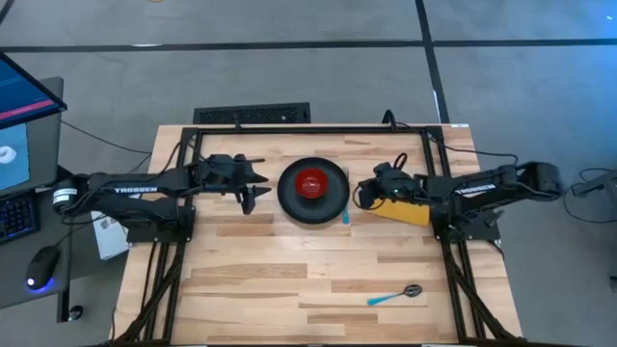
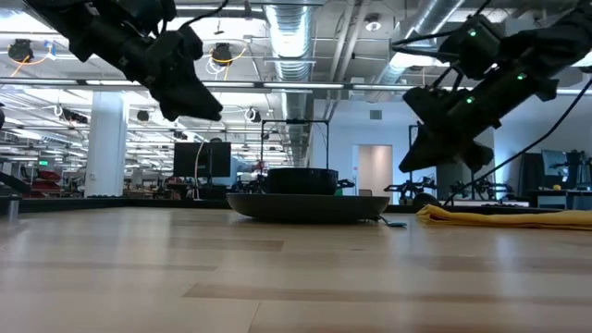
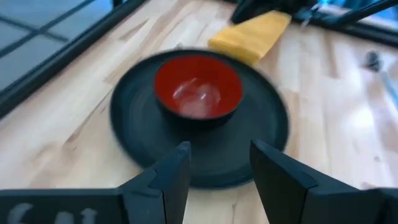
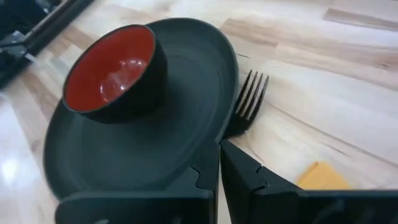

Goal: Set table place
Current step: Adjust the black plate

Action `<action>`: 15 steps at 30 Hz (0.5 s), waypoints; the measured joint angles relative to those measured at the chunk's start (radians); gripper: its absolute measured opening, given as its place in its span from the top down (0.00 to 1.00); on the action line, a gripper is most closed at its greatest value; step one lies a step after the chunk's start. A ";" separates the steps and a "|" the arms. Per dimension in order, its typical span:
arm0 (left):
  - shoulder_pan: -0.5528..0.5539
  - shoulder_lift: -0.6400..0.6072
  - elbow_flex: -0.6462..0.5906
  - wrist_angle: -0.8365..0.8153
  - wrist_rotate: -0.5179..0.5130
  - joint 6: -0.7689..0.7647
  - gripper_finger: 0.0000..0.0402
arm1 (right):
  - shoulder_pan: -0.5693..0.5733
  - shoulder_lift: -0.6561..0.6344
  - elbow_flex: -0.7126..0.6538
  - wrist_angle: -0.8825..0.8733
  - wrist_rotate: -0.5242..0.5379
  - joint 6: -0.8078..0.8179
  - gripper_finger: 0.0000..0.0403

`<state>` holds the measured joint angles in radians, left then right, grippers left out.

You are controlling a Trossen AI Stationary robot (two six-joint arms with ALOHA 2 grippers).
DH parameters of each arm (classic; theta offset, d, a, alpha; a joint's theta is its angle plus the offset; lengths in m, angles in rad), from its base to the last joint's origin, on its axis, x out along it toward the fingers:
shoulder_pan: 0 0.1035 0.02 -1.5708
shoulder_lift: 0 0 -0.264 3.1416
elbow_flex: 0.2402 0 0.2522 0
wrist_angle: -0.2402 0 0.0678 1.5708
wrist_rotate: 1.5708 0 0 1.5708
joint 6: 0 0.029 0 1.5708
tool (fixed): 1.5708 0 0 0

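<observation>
Here the right gripper (image 4: 219, 163) is seen with its jaws pressed together on nothing, hovering above the table just beside the plate's right edge, over the fork. The left gripper (image 3: 217, 163) is held with jaws apart and empty, above the table at the plate's left side, pointed toward the bowl.

Outward from the jaws: the black plate (image 1: 289, 193) is placed at the table's centre toward the far edge, and the red bowl (image 1: 311, 183) is set on it, near the middle. The fork (image 4: 247, 101) is laid on the wood touching the plate's right rim, tines partly tucked under or against it; its blue handle shows in the high view only as a small bit. The yellow napkin (image 1: 409, 211) is lying right of the fork, partly hidden under the right arm. The spoon (image 1: 395, 295) is left well apart, near the front right of the table (image 1: 270, 280).

The step in hand is judged to be the fork placement, just finished or being adjusted. The spoon is not yet placed. The next move would call for the right gripper to be opened, carried to the spoon, and the spoon brought beside the plate.
</observation>
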<state>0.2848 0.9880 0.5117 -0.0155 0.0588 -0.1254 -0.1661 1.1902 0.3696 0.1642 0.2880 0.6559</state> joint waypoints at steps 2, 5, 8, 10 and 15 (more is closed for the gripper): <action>0.000 -0.012 0.000 0.015 0.023 0.007 0.61 | 0.000 0.031 0.025 -0.001 -0.003 -0.001 0.92; 0.000 -0.021 0.000 0.015 0.040 0.008 0.61 | 0.002 0.089 0.073 -0.022 -0.016 -0.036 0.95; 0.000 -0.021 0.000 0.014 0.038 0.008 0.61 | -0.005 0.141 0.130 -0.073 -0.021 -0.043 0.95; 0.000 -0.021 0.000 0.012 0.039 0.012 0.61 | -0.014 0.166 0.159 -0.131 -0.011 -0.041 0.94; 0.000 -0.021 0.000 0.005 0.039 0.019 0.61 | -0.028 0.228 0.211 -0.222 0.029 -0.028 0.90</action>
<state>0.2848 0.9668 0.5117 -0.0108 0.0982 -0.1062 -0.1946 1.4184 0.5804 -0.0574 0.3172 0.6281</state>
